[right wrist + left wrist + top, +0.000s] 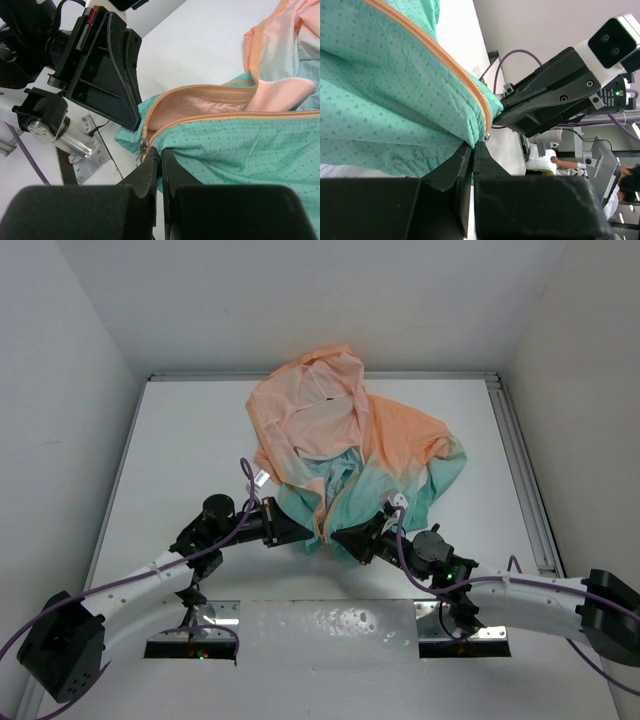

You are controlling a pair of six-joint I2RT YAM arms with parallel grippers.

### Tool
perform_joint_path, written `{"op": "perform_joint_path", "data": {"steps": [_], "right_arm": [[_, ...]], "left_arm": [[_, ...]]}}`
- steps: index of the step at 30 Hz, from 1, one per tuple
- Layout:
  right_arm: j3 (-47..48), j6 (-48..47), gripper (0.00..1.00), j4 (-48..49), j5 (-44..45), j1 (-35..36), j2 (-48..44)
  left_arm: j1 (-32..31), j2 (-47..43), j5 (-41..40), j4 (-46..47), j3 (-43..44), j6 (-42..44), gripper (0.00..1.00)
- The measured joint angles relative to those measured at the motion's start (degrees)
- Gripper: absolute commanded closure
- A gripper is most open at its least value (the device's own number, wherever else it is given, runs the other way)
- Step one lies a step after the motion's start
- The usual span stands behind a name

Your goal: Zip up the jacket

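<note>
The jacket [350, 440] lies crumpled on the white table, its peach-orange hood far from me and its teal hem near me. Both grippers meet at the hem where the orange zipper ends. My left gripper [306, 531] is shut on the teal hem [380, 100] beside the zipper tape [445, 60]. My right gripper [341, 537] is shut on the other hem edge [240, 150]. The metal slider [143, 148] hangs just left of its fingertips. The zipper [200, 120] stands open above the slider and shows the pink lining.
White walls close in the table on three sides. A metal rail [520, 460] runs along the right edge. A clear plate [330, 625] lies at the near edge between the arm bases. Purple cables loop over both arms.
</note>
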Motion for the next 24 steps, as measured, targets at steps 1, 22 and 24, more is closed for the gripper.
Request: {"op": "perform_joint_path", "data": {"steps": [1, 22, 24], "right_arm": [[0.0, 0.0, 1.00, 0.0, 0.0, 0.0, 0.0], [0.1, 0.0, 1.00, 0.1, 0.0, 0.0, 1.7], [0.2, 0.0, 1.00, 0.1, 0.0, 0.0, 1.7]], "left_arm": [[0.0, 0.0, 0.0, 0.0, 0.0, 0.0, 1.00], [0.0, 0.2, 0.3, -1.4, 0.0, 0.5, 1.00], [0.0, 0.1, 0.1, -1.9, 0.0, 0.9, 1.00]]}}
